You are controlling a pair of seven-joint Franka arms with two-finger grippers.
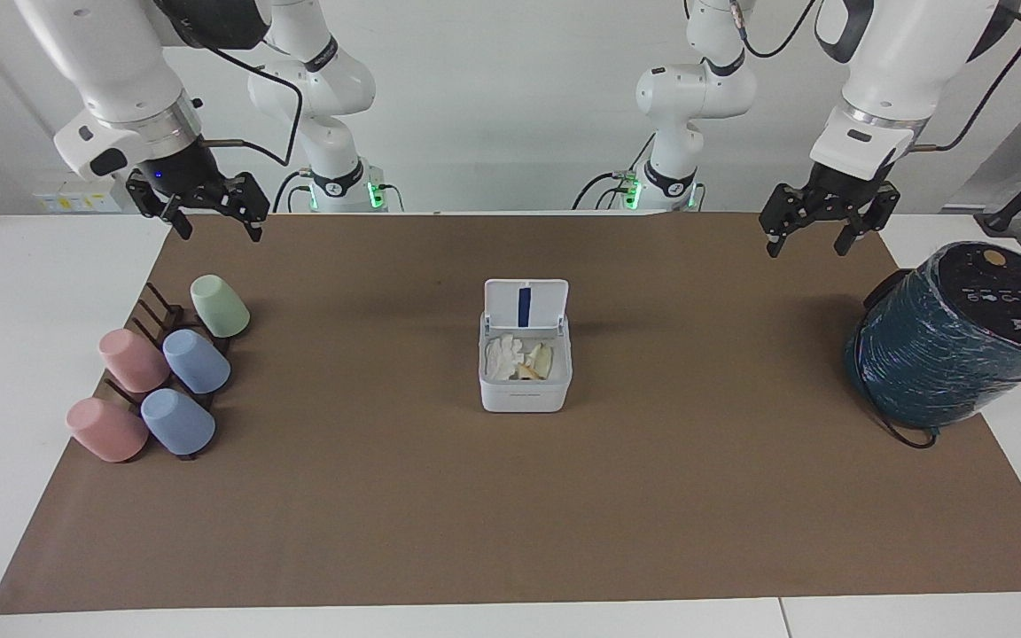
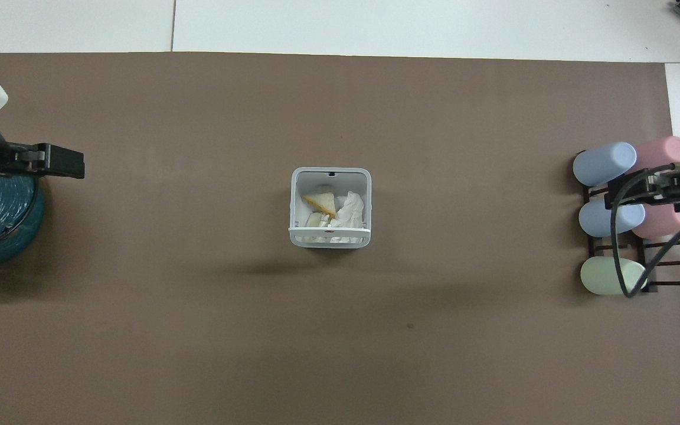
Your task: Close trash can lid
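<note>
A small white plastic trash can (image 1: 525,377), cube-shaped with rounded corners, sits mid-mat, its square lid (image 1: 526,305) standing upright on the robot-side hinge, blue-striped underside facing away from the robots. Crumpled tissue and scraps (image 2: 333,209) fill it. The left gripper (image 1: 815,232) and right gripper (image 1: 218,220) hang well apart from it, fingers spread, above the brown mat's (image 1: 510,496) left and right sides.

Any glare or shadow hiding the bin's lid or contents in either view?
Facing view: even light, the lid stands open with its blue strip plain, the trash can throws a faint shadow. Overhead view: soft shadow bands nearer the robots than the can; contents clear, lid edge-on.
</note>
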